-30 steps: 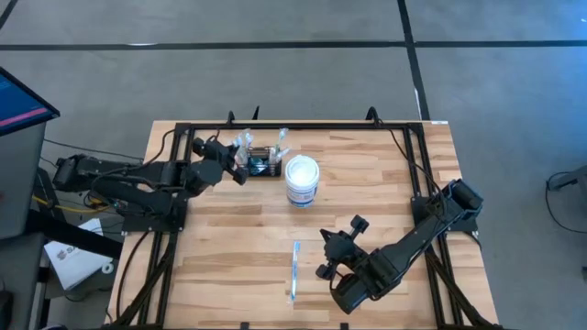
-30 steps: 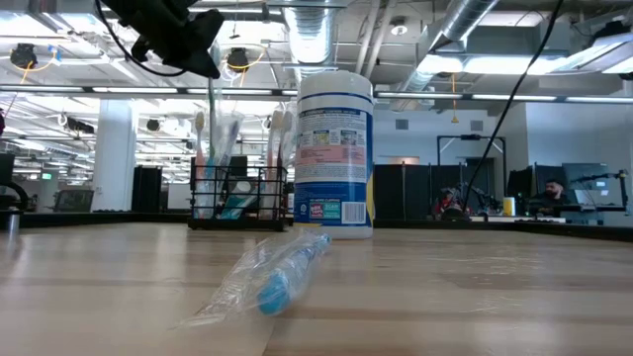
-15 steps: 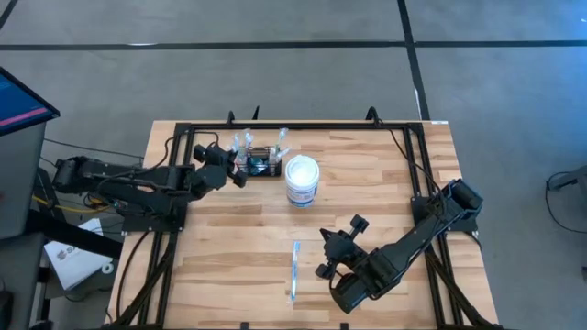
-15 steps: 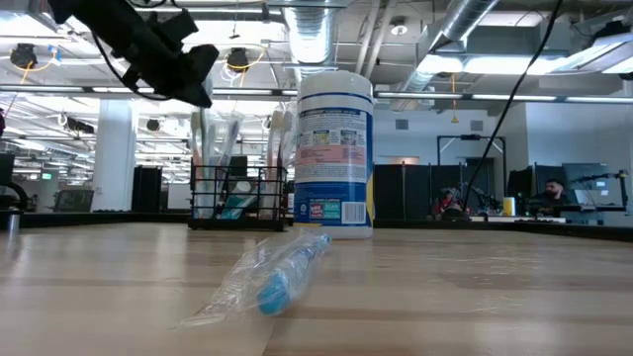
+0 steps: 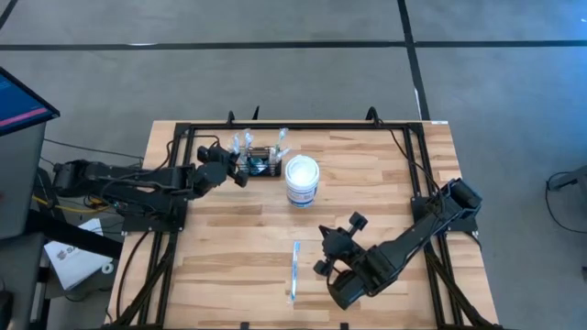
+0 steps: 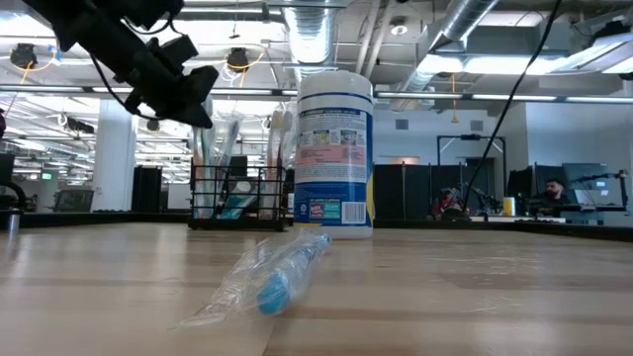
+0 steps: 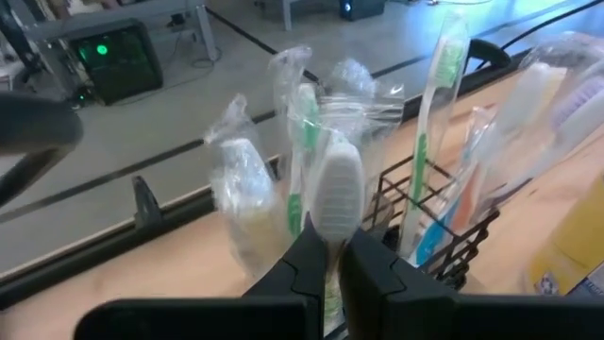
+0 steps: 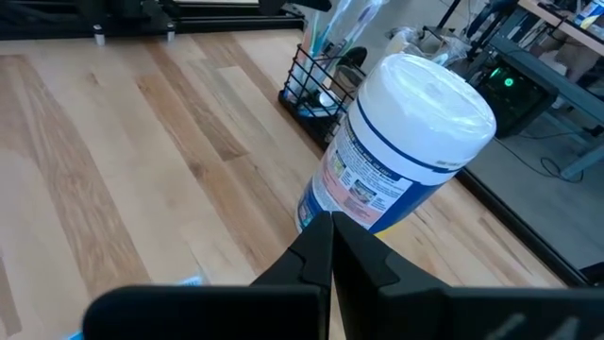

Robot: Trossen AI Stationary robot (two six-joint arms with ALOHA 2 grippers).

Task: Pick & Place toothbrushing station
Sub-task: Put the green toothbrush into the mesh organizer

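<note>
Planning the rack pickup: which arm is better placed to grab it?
Left. Its hand is right beside the black wire rack at the table's far edge; the right hand waits near the front, with the white tub between.

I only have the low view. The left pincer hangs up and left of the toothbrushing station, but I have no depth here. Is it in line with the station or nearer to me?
Observer: In the high view, the left pincer is in line, right at the left end of the toothbrushing station.
Operator: What is directly ahead of it?
Observer: Its wrist view shows a wrapped white-headed toothbrush held between its tips.
Operator: And the right arm? It is out of my picture.
Observer: The right pincer is shut and waits at the near right, just right of the loose wrapped toothbrush.
</note>
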